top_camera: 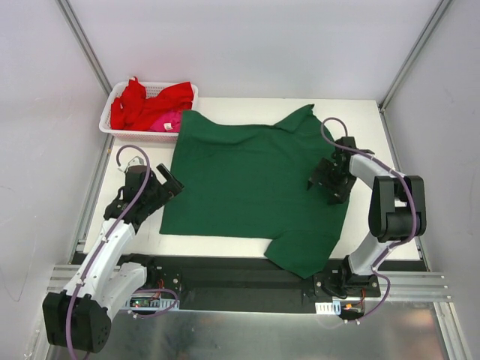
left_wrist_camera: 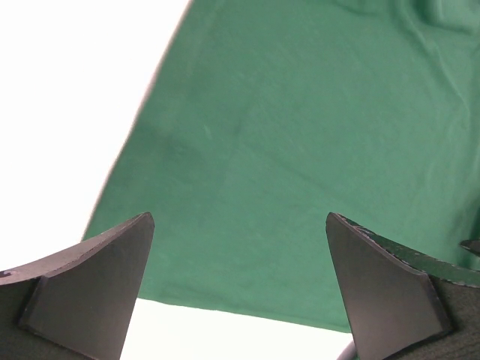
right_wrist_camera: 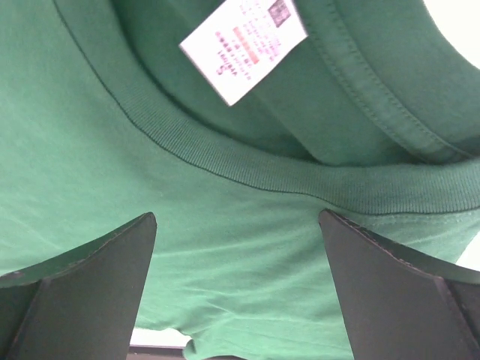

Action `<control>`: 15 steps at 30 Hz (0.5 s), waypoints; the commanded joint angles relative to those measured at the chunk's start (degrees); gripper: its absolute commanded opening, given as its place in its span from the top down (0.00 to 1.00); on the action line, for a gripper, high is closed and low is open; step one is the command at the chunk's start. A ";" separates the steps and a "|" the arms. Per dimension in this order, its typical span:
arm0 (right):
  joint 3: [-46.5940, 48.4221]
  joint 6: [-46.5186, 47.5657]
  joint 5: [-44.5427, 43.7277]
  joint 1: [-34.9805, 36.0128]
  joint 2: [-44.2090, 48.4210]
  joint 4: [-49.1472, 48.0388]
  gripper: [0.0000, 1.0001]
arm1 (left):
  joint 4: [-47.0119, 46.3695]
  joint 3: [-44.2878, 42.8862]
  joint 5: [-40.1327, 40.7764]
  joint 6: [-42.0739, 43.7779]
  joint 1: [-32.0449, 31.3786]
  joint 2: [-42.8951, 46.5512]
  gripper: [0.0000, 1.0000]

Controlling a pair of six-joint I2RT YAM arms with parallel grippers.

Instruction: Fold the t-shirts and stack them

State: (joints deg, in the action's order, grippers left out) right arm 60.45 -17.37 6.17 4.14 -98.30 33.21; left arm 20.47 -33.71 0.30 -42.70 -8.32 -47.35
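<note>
A dark green t-shirt [top_camera: 251,180] lies spread flat on the white table [top_camera: 364,127], its sleeves pointing to the far and near sides. My left gripper [top_camera: 171,184] hovers open at the shirt's left hem edge. In the left wrist view the green cloth [left_wrist_camera: 300,150] and its hem show between the spread fingers [left_wrist_camera: 97,285] of the left gripper [left_wrist_camera: 240,219], which hold nothing. My right gripper [top_camera: 321,187] is open over the neck end. The right wrist view shows the ribbed collar [right_wrist_camera: 247,169] and white neck label [right_wrist_camera: 244,45] just ahead of the empty right gripper [right_wrist_camera: 238,216].
A white mesh basket [top_camera: 112,129] stands at the table's far left corner, holding a bright red t-shirt [top_camera: 139,101] and a magenta-pink one [top_camera: 166,121]. The green shirt's near sleeve [top_camera: 304,251] hangs over the black front rail. Metal frame posts rise at both sides.
</note>
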 commanded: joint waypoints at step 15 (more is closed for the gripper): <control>-1.48 11.83 1.55 -15.92 3.82 -0.51 0.04 | -1.13 -4.87 -3.01 1.65 -1.00 -10.73 0.01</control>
State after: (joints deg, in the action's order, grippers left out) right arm 55.75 -9.89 5.69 -11.92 -94.04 33.56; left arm 20.53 -35.62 -0.12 -42.48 -8.34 -56.01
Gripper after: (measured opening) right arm 0.961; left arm 0.992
